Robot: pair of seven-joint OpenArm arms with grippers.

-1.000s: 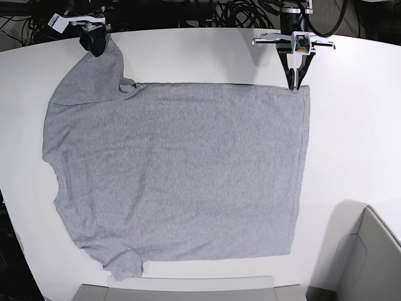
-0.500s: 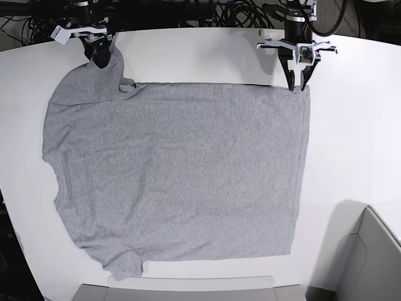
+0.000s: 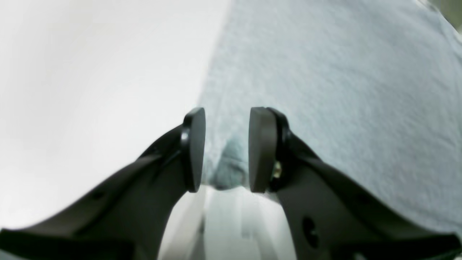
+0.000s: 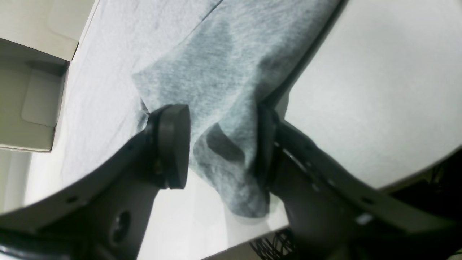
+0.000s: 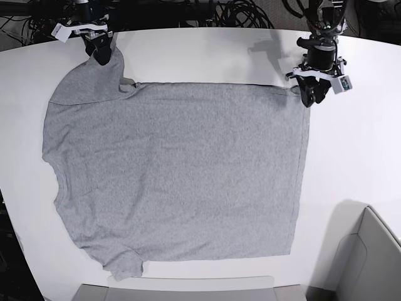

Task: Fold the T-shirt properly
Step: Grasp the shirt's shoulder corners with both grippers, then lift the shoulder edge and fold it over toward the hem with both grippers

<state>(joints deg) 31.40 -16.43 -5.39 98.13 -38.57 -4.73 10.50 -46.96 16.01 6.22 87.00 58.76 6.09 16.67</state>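
The heather-grey T-shirt point(image 5: 182, 169) lies spread flat on the white table point(image 5: 207, 53), plain side up. No lettering shows. My left gripper point(image 5: 311, 97) stands at the shirt's far right hem corner. In the left wrist view the left gripper point(image 3: 226, 150) is open, with the bunched corner of the T-shirt point(image 3: 325, 72) between its pads. My right gripper point(image 5: 100, 55) is at the tip of the far left sleeve. In the right wrist view the right gripper point(image 4: 220, 148) is open around the sleeve of the T-shirt point(image 4: 223, 72), which lies on the table.
A grey bin point(image 5: 369, 257) stands at the front right corner and another box edge point(image 5: 182, 290) along the front. Black cables point(image 5: 238, 12) lie behind the table's far edge. A box point(image 4: 32, 72) shows in the right wrist view.
My left gripper has shifted right and slightly toward the front, turning at the hem corner. My right gripper has stayed at the sleeve tip, dropping slightly. The shirt has not shifted.
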